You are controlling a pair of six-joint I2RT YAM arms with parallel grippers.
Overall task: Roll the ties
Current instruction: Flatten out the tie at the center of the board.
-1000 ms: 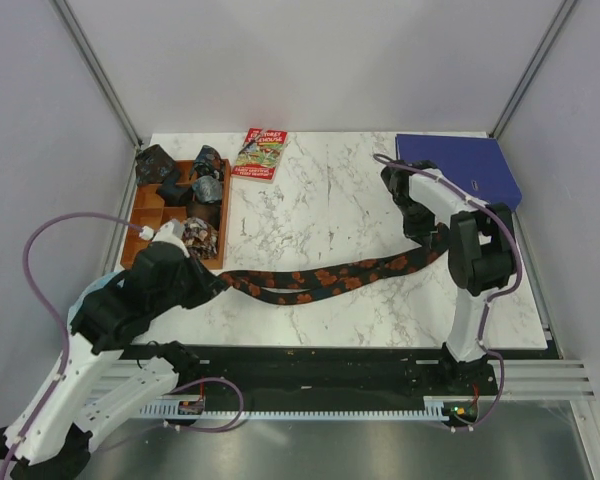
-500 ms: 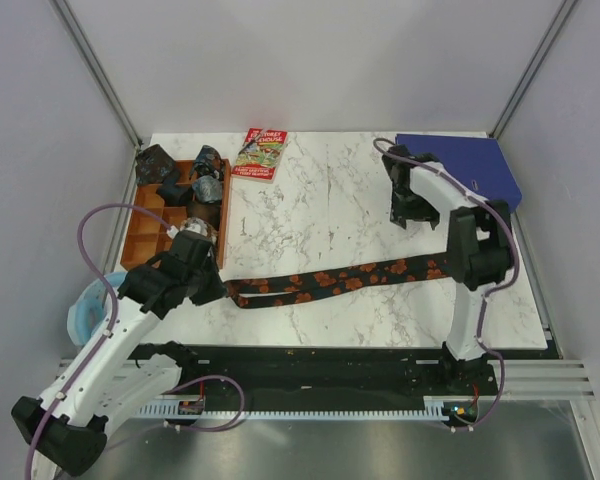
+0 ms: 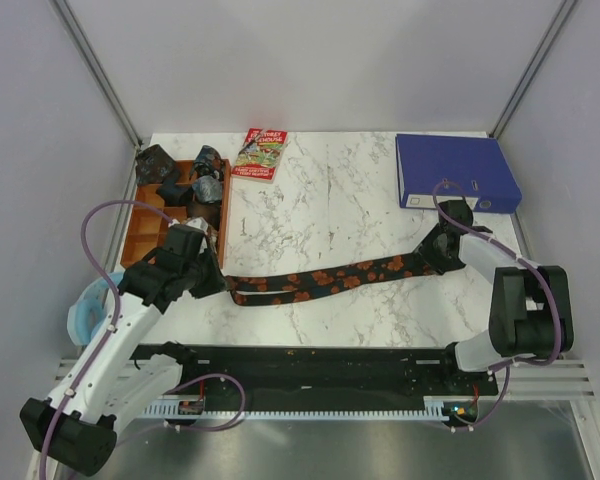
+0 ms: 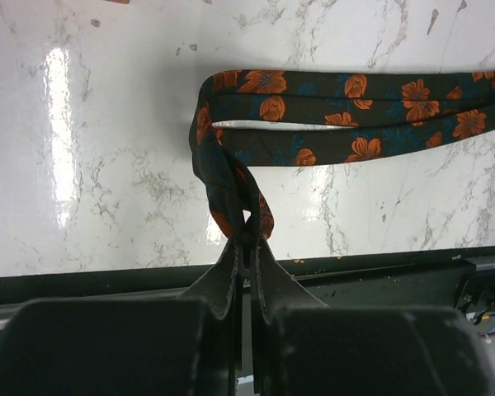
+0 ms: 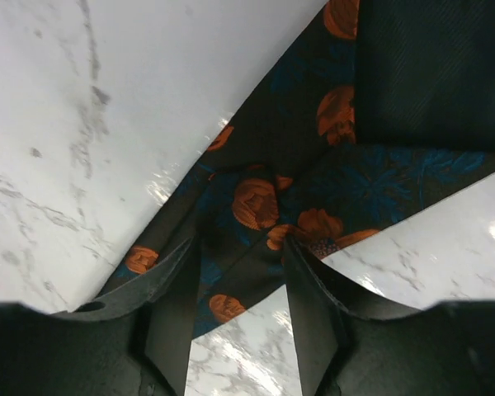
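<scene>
Ties show in two places from above. Small dark bundles [image 3: 208, 187] fill the far compartments of the wooden tray [image 3: 143, 238]. The long tie [image 3: 330, 280], black with orange blotches, lies on the marble bench [image 3: 320, 200]; it starts just off the tray's near right corner and runs away to the tray's right. The left claw [image 3: 215, 284] sits at the tie end nearest the tray, and the right claw [image 3: 443, 252] at the end farthest from it. A blue binder [image 3: 455, 172] lies well to the tray's right, and a booklet [image 3: 261, 153] just beyond its far right corner.

Left wrist view: the left claw [image 4: 246, 235] is pinched tight on the long tie [image 4: 330, 120], whose end rises from the bench into the jaws while the rest doubles back in two layers.

Right wrist view: the right claw [image 5: 241, 276] stands half wide, its fingers [image 5: 173, 285] apart over the long tie [image 5: 264, 198], and the fabric lies loose between them.
</scene>
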